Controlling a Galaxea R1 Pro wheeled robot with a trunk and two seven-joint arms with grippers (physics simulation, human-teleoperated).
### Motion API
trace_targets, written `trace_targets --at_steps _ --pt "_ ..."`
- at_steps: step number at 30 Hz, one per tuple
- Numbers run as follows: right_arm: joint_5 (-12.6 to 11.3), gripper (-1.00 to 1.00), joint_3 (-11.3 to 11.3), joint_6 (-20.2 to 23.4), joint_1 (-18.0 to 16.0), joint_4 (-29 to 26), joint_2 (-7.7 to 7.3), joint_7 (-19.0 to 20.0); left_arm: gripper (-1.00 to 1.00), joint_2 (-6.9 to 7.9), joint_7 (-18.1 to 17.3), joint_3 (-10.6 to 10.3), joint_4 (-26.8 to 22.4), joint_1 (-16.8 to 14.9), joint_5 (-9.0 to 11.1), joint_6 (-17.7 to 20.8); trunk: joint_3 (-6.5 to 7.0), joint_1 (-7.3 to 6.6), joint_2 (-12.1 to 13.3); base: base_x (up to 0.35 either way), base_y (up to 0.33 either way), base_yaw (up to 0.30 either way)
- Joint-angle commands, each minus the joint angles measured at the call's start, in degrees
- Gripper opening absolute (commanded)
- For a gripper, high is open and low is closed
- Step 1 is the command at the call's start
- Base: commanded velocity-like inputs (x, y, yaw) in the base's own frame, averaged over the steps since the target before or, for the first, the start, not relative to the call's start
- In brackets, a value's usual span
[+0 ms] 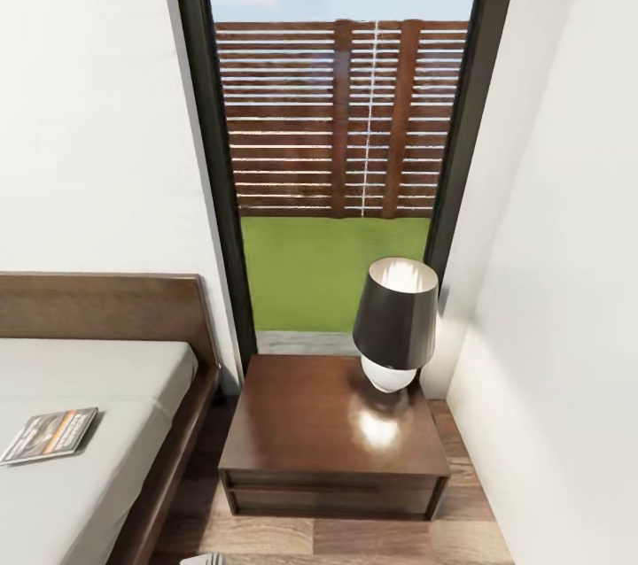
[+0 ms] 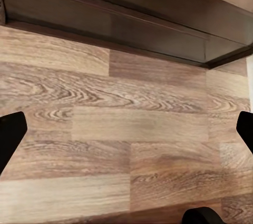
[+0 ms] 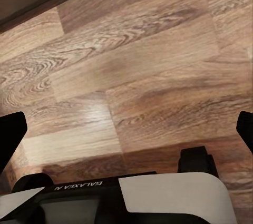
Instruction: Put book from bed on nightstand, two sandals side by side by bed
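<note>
The book [image 1: 50, 434] lies flat on the off-white mattress of the bed [image 1: 177, 459] at the lower left of the head view. A dark-brown nightstand [image 1: 301, 450] with one drawer stands right of the bed, under a tall window. The sandals are out of view. My left gripper [image 2: 126, 134] is open over bare wood-plank floor, its black fingertips [image 2: 10, 134] far apart, near the nightstand's dark base [image 2: 132, 18]. Over the floor too, my right gripper [image 3: 126, 134] is open, with nothing between its fingers.
A lamp [image 1: 395, 321] with a dark shade and white base stands on the nightstand's back right corner. White walls close in on both sides; the right wall [image 1: 567, 326] is near the nightstand. A strip of floor [image 1: 204, 512] runs between bed and nightstand.
</note>
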Motion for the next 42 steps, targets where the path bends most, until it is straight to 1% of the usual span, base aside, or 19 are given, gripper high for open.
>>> trace_targets --at_steps 1,5,17,24,33,42 --pt "-0.2 1.0 -0.3 0.0 -0.1 0.2 -0.02 0.3 1.0 0.01 -0.3 0.1 0.1 0.0 0.2 -0.1 -0.06 0.0 0.0 0.032 0.007 0.0" --pt "-0.2 1.0 -0.3 0.0 -0.1 0.2 -0.02 0.3 1.0 0.01 -0.3 0.1 0.1 0.0 0.2 -0.1 -0.06 0.0 0.0 0.145 0.042 0.0" --pt "-0.2 1.0 -0.3 0.0 -0.1 0.2 -0.02 0.3 1.0 0.01 -0.3 0.1 0.1 0.0 0.2 -0.1 -0.06 0.0 0.0 0.284 0.025 0.0" --pt "-0.2 1.0 -0.3 0.0 -0.1 0.2 -0.02 0.3 1.0 0.01 -0.3 0.1 0.1 0.0 0.2 -0.1 -0.06 0.0 0.0 0.155 0.0 0.0" --pt "-0.2 1.0 -0.3 0.0 -0.1 0.2 -0.02 0.3 1.0 0.01 -0.3 0.1 0.1 0.0 0.2 -0.1 -0.06 0.0 0.0 0.271 0.0 0.0" --pt "-0.2 1.0 -0.3 0.0 -0.1 0.2 -0.02 0.3 1.0 0.01 -0.3 0.1 0.1 0.0 0.3 -0.1 -0.06 0.0 0.0 0.04 0.0 0.0"
